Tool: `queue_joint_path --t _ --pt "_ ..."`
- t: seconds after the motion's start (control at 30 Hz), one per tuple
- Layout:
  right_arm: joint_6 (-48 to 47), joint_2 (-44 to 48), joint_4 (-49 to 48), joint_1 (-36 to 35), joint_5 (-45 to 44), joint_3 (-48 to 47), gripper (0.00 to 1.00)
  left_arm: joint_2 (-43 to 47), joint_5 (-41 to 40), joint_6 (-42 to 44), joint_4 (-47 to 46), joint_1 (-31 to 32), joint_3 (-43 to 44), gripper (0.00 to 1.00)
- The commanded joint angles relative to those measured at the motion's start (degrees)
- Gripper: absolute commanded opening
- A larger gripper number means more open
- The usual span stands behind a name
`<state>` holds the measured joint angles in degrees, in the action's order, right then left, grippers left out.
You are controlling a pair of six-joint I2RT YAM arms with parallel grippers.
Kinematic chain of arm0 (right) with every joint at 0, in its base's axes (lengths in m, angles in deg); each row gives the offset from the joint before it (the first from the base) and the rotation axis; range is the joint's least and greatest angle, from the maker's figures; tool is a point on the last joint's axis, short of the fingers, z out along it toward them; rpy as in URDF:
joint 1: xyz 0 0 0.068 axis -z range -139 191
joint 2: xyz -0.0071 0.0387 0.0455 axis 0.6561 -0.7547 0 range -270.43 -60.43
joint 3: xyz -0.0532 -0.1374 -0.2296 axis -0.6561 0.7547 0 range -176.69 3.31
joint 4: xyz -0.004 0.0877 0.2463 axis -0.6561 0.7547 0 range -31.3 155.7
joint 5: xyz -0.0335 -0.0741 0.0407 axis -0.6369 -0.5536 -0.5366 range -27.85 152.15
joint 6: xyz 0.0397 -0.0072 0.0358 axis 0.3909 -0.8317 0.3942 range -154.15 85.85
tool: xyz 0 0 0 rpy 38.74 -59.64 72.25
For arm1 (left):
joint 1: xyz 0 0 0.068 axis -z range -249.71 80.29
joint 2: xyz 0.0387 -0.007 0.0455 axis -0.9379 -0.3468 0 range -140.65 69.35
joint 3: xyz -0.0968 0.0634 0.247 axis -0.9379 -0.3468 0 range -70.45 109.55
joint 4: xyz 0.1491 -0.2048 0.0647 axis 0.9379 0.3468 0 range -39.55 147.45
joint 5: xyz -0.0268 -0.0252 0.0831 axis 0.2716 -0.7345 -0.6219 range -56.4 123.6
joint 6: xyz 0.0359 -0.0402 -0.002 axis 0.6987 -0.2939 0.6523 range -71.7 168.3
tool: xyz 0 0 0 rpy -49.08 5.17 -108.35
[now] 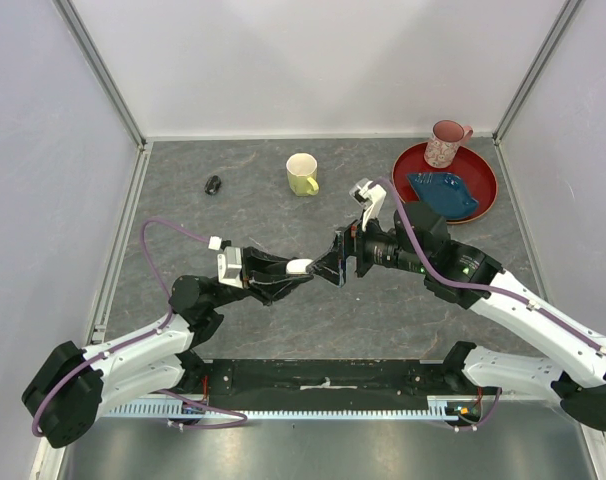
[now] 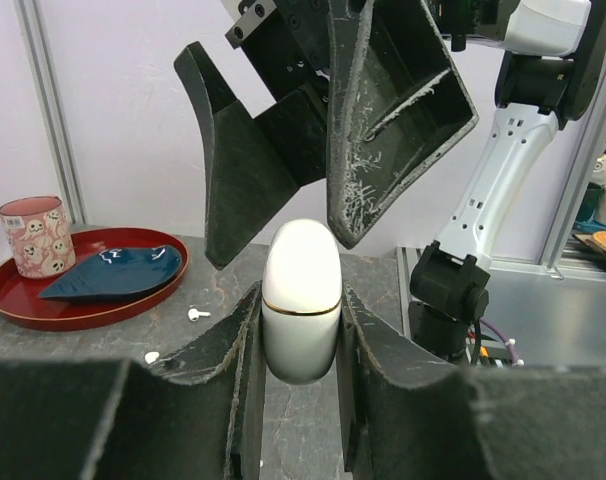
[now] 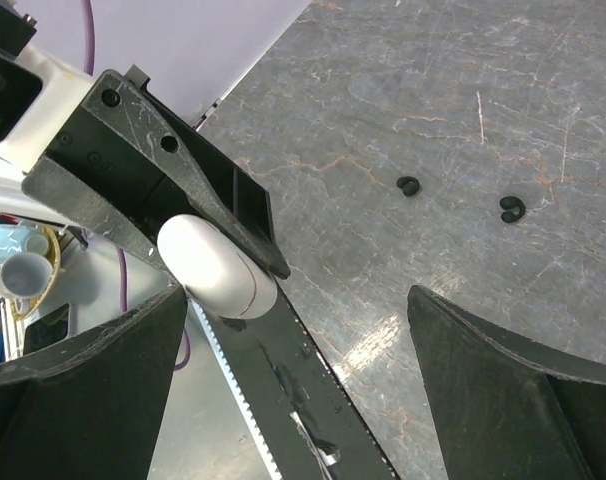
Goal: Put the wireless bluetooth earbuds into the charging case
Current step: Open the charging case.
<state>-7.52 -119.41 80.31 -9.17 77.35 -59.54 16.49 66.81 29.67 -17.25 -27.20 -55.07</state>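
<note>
Now the left gripper [image 1: 305, 268] squeezes the shut white case [image 2: 301, 310], whose long side points at the right gripper [image 1: 339, 262]. That gripper's fingers [image 3: 503, 390] gape wide just past the case's free end. The white earbuds [image 2: 193, 314] and the black earbuds [image 3: 409, 185] lie on the table [image 1: 183, 210].

White-and-black arms [image 1: 133, 360] with purple cables [image 1: 173, 228]
</note>
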Motion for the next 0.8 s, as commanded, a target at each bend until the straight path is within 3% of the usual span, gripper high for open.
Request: queue_joint_path --t 0.0,0.77 --pt "0.5 0.0 -2.7 -0.3 -2.5 -1.1 0.98 0.1 2.0 -1.2 -3.6 0.0 2.2 0.02" --pt "-2.1 -0.8 -1.6 -0.4 2.6 -1.0 0.98 0.5 -0.3 -1.5 -4.3 0.0 1.8 0.02"
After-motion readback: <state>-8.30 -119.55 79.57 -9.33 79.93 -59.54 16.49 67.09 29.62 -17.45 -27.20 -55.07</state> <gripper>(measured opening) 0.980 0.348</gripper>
